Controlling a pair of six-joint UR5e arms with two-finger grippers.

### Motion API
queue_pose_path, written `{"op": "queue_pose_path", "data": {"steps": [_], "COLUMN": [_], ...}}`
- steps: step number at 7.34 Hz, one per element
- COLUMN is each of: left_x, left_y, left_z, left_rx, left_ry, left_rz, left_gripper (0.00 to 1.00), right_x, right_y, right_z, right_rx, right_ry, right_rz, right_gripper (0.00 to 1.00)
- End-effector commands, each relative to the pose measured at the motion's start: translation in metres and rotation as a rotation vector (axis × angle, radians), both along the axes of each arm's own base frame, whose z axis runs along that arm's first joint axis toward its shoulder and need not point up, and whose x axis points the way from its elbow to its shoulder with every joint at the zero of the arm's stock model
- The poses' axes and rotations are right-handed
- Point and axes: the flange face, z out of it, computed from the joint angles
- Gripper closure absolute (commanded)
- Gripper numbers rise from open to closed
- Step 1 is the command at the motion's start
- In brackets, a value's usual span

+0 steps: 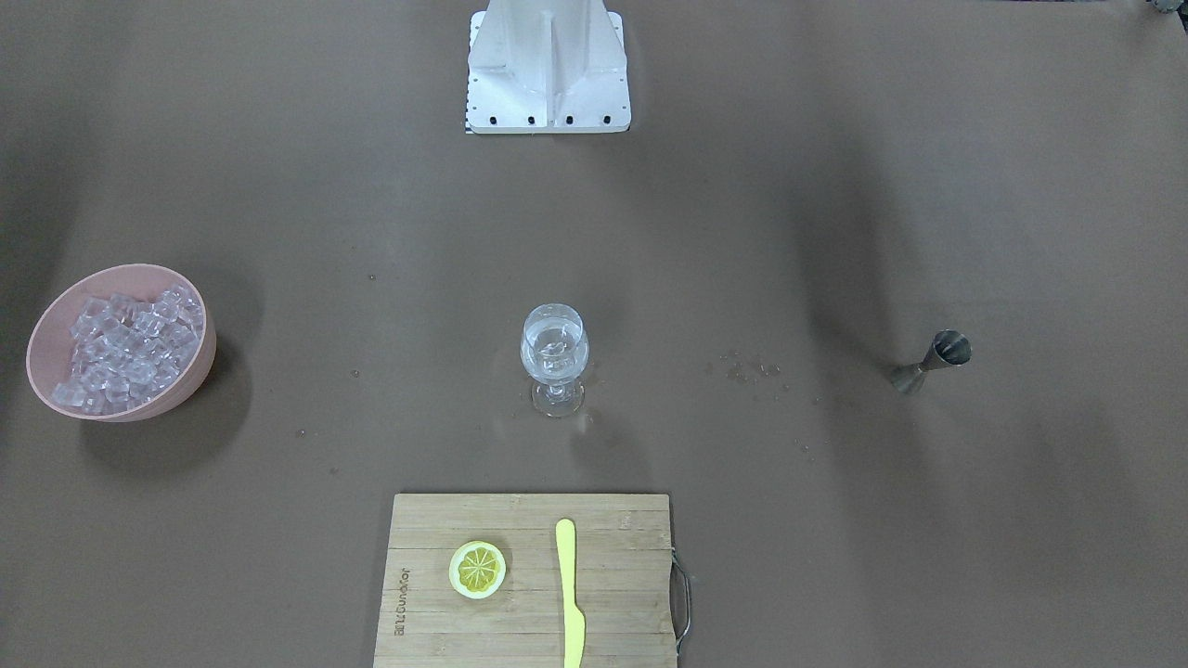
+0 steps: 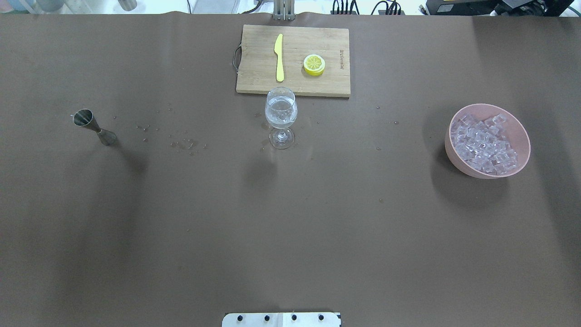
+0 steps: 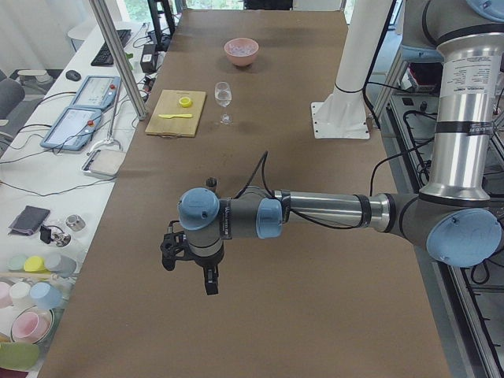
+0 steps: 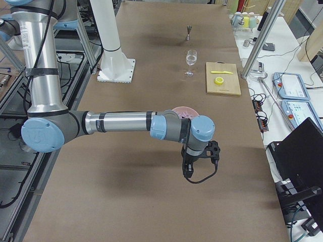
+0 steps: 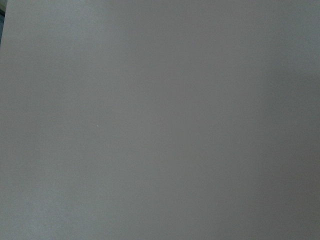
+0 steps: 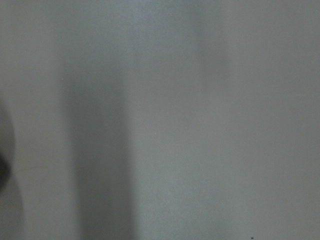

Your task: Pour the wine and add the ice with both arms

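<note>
A stemmed wine glass (image 2: 281, 118) stands upright mid-table and holds a little clear wine (image 1: 554, 357). The ice (image 2: 484, 144) fills a pink bowl (image 2: 522, 136) on the robot's right. A small metal jigger (image 2: 93, 127) stands on the robot's left. My left gripper (image 3: 189, 264) hovers over bare table at the near end, far from the glass. My right gripper (image 4: 199, 161) hangs over the table just in front of the bowl (image 4: 181, 110). Both show only in the side views, so I cannot tell whether they are open or shut. Both wrist views show only blurred table surface.
A bamboo cutting board (image 2: 254, 77) lies beyond the glass with a yellow knife (image 2: 279, 56) and a lemon slice (image 2: 314, 64) on it. Small drops (image 2: 184, 143) speckle the table between jigger and glass. The white mounting post (image 1: 548, 70) stands at the robot's side.
</note>
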Motion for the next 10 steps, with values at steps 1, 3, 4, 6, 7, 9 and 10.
{"op": "queue_pose_path", "data": {"steps": [1,3,4,6,7,9,10], "left_x": [-0.001,-0.001,-0.001,-0.001,-0.001,-0.001,-0.002], "left_y": [0.000,0.000,-0.001,-0.002,-0.002,-0.002,-0.003], "left_z": [0.001,0.000,-0.001,-0.003,-0.003,-0.004,-0.005], "left_rx": [-0.001,0.001,0.002,0.005,0.007,0.008,0.010], "left_ry": [-0.001,0.000,0.000,0.000,0.000,0.000,-0.002], "left_rz": [-0.001,-0.001,-0.001,-0.003,-0.003,-0.003,-0.003], "left_gripper": [0.01,0.01,0.01,0.01,0.01,0.01,0.01], "right_x": [0.007,0.007,0.007,0.007,0.007,0.006,0.005], "right_y": [0.009,0.008,0.007,0.003,0.002,-0.001,-0.001], "right_z": [0.006,0.004,0.003,-0.004,-0.006,-0.014,-0.015], "right_rx": [-0.010,-0.006,-0.004,0.003,0.007,0.023,0.026], "right_ry": [-0.021,-0.024,-0.023,-0.023,-0.026,-0.059,-0.063], "right_rz": [0.020,0.021,0.022,0.027,0.029,0.032,0.032], "right_gripper": [0.00,0.00,0.00,0.00,0.00,0.00,0.00]}}
